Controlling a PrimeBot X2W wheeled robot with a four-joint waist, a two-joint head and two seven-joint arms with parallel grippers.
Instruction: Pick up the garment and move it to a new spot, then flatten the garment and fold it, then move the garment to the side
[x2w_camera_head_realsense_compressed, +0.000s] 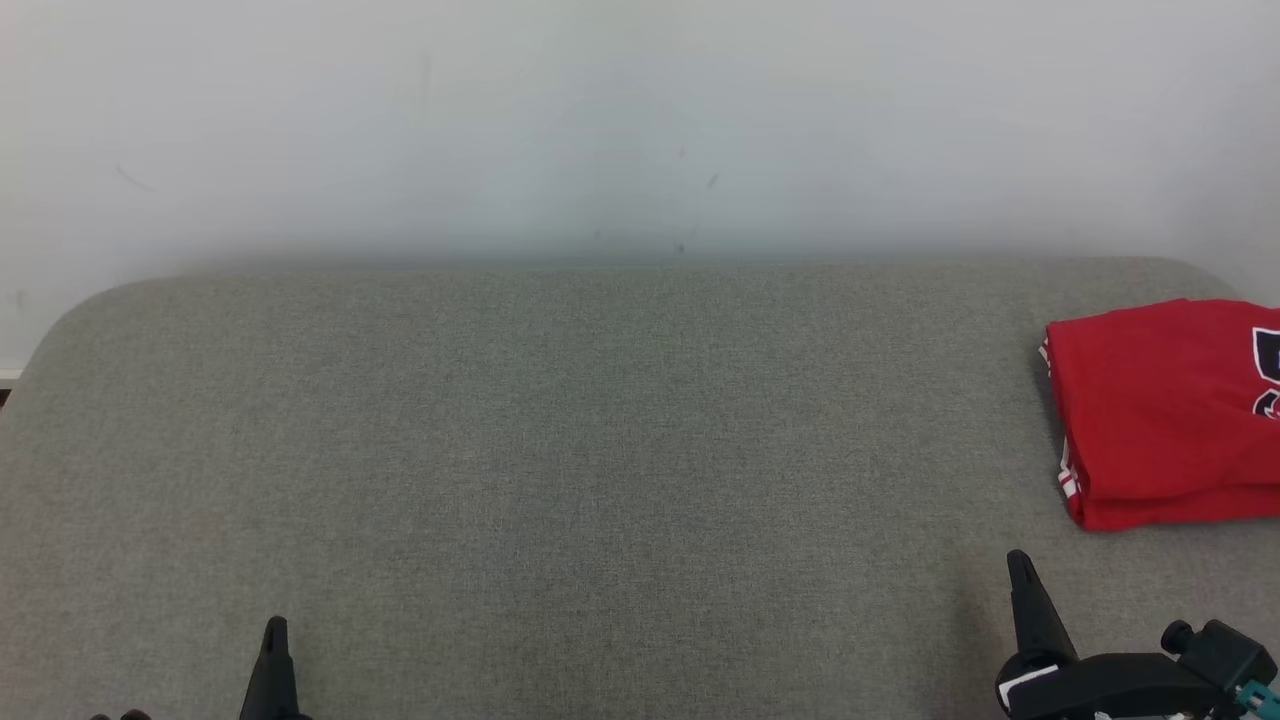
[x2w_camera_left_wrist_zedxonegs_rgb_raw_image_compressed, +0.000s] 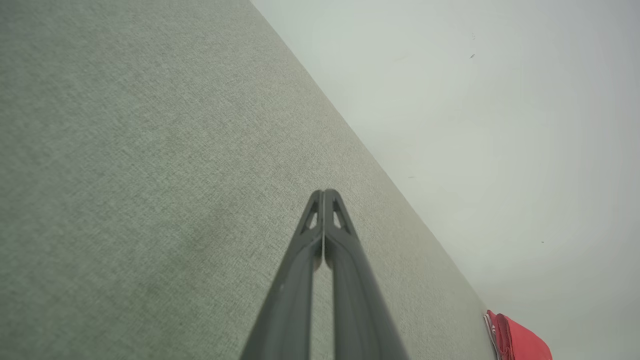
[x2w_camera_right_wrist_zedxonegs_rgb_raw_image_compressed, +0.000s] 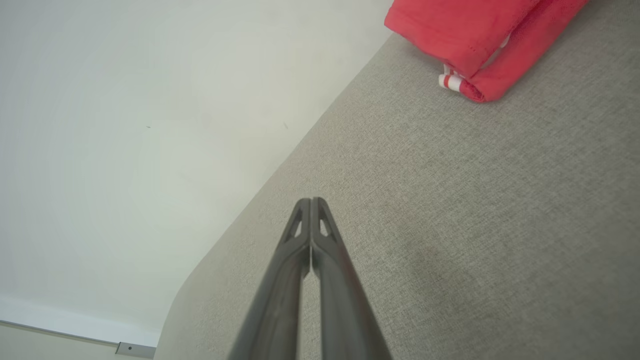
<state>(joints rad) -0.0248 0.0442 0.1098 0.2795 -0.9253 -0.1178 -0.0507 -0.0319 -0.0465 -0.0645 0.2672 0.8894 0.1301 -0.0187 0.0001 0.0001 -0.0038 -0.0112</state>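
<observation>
The red garment (x2w_camera_head_realsense_compressed: 1160, 410) is seen folded at the far right of the grey fabric-covered table (x2w_camera_head_realsense_compressed: 600, 450), close to the pale wall (x2w_camera_head_realsense_compressed: 600, 120). The left gripper (x2w_camera_left_wrist_zedxonegs_rgb_raw_image_compressed: 324, 192) and right gripper (x2w_camera_right_wrist_zedxonegs_rgb_raw_image_compressed: 311, 200) are held over the near side of the table. The fingers of each are pressed together with nothing gripped. The garment is touched by neither.

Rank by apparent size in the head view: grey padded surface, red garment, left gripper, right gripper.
1. grey padded surface, most of the frame.
2. red garment, cut off at the right edge.
3. right gripper, more of it showing.
4. left gripper, just its tip; both cropped, so this pair is unsure.
</observation>
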